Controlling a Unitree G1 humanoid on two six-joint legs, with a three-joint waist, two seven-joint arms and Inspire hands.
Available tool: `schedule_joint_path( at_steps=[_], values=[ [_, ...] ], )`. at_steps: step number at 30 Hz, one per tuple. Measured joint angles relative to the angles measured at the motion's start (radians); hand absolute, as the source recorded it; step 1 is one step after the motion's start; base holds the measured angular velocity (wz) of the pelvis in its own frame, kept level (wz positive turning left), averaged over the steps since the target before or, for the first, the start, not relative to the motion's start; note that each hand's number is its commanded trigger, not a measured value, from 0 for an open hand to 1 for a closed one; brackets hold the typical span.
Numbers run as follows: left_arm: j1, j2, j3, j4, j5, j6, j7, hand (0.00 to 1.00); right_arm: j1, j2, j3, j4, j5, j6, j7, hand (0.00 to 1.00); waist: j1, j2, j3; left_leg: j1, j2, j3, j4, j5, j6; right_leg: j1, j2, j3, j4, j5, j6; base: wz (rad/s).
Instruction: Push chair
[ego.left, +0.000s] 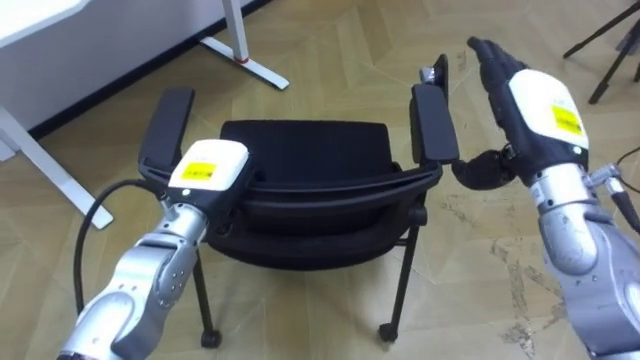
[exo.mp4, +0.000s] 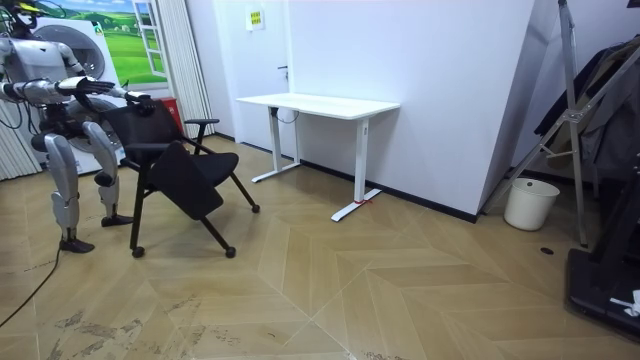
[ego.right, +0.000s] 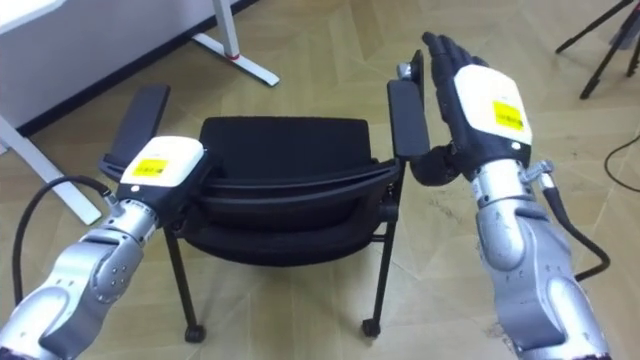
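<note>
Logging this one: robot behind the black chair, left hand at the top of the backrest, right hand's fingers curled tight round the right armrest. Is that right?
Not quite. The right hand is open, its fingers straight, beside the right armrest rather than curled round it; the left eye view shows this. The rest holds: the robot is behind the black chair, with its left hand at the top of the backrest.

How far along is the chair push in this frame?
Done: robot stands behind the chair, left hand on its backrest. In hand: right hand open beside the right armrest. Left: the chair stands apart from the white desk, so pushing likely lies ahead.
</note>
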Motion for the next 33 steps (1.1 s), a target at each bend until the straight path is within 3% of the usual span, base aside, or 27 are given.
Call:
schedule_joint_path(
  at_steps=[7, 18, 25, 33],
  values=[
    [-0.033, 0.006, -0.018, 0.037, 0.000, -0.015, -0.010, 1.00, -0.023, -0.001, 0.011, 0.001, -0.064, 0.000, 0.054, 0.00, 0.009, -0.013, 0.0034, 0.013, 0.000, -0.013, 0.002, 0.000, -0.001, 0.020, 0.003, -0.005, -0.003, 0.000, 0.000, 0.05],
    [-0.053, 0.002, -0.021, 0.047, 0.000, -0.015, -0.016, 1.00, -0.052, -0.041, 0.057, 0.009, -0.088, 0.003, 0.112, 0.00, 0.018, -0.010, 0.0051, -0.008, 0.002, -0.014, 0.017, 0.000, -0.001, 0.006, 0.003, -0.006, -0.002, 0.000, 0.000, -0.01],
    [-0.055, 0.001, -0.023, 0.047, 0.000, -0.016, -0.016, 1.00, -0.052, -0.041, 0.084, 0.043, -0.132, 0.013, 0.145, 0.00, 0.019, -0.007, 0.0049, -0.009, 0.001, -0.022, 0.016, 0.000, -0.001, 0.012, 0.003, -0.010, -0.002, 0.000, 0.000, 0.02],
    [-0.061, 0.003, -0.036, 0.057, -0.011, -0.036, -0.012, 1.00, -0.060, -0.083, 0.141, 0.042, -0.197, 0.012, 0.180, 0.00, 0.032, 0.002, 0.0038, -0.006, 0.001, -0.036, 0.014, 0.000, -0.001, 0.013, 0.006, -0.016, -0.003, 0.000, 0.000, 0.03]
  ],
)
